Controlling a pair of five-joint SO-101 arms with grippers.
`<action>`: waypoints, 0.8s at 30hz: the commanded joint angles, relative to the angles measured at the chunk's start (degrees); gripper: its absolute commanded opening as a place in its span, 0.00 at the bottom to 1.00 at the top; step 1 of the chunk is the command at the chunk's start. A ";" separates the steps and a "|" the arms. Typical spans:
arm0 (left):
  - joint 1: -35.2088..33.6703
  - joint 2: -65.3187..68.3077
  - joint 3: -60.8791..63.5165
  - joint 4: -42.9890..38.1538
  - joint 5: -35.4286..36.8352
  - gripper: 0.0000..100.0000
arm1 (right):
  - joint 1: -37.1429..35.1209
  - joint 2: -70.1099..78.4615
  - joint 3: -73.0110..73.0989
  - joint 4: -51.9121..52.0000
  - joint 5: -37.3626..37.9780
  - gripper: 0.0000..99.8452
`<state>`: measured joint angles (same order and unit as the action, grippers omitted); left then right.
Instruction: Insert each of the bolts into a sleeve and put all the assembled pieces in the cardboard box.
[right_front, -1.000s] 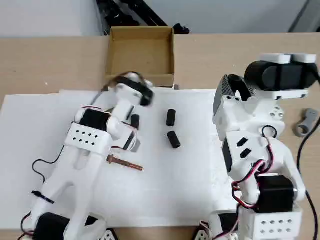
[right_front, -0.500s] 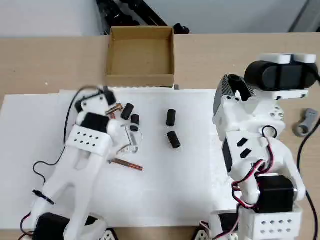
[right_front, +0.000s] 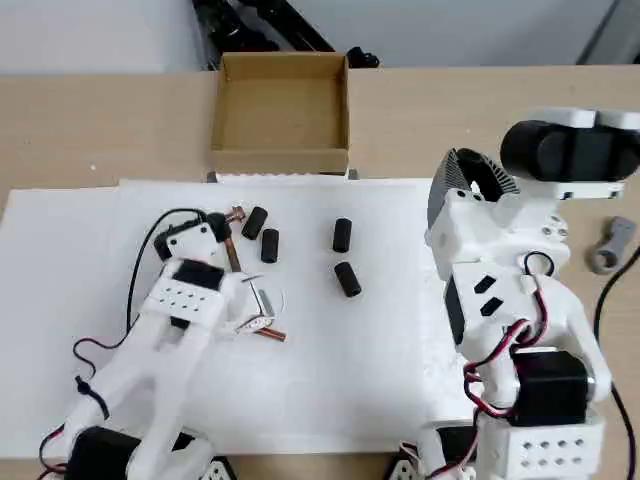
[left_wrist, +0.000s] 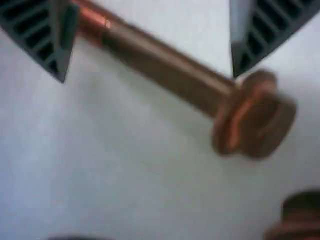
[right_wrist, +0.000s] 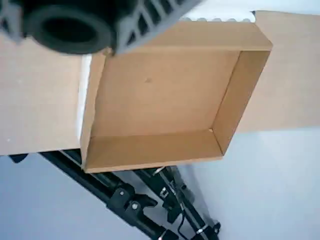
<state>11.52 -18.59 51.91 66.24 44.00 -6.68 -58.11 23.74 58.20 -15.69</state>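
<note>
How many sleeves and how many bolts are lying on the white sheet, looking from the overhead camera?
On the white sheet, from the high view:
Black sleeves: 4
Copper bolts: 3 that can be told apart, all partly hidden by an arm
Total: 7

We find bare white sheet (right_front: 395, 310) between the rightmost black cylindrical sleeve (right_front: 347, 278) and the right arm (right_front: 500, 260). The left gripper (left_wrist: 148, 74) flanks a copper hex-head bolt (left_wrist: 170, 82) with spread fingers, another copper piece (left_wrist: 300, 222) just beside its head. Past the right gripper (right_wrist: 75, 20), clamped on a black sleeve (right_wrist: 65, 30), the brown cardboard box (right_wrist: 150, 147) stands open-topped.
</note>
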 joint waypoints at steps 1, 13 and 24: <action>-0.26 -1.67 3.12 -7.47 0.18 0.20 | -0.40 -0.40 -0.18 0.22 -0.35 0.00; -4.84 -1.67 7.43 -14.59 0.26 0.10 | -4.35 -0.75 -0.18 3.74 -0.35 0.00; -6.15 -1.85 3.74 -10.81 0.09 0.00 | -4.35 -0.66 -0.18 3.74 -0.35 0.00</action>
<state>6.51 -20.62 57.36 55.43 44.09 -10.55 -58.11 23.74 62.15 -15.69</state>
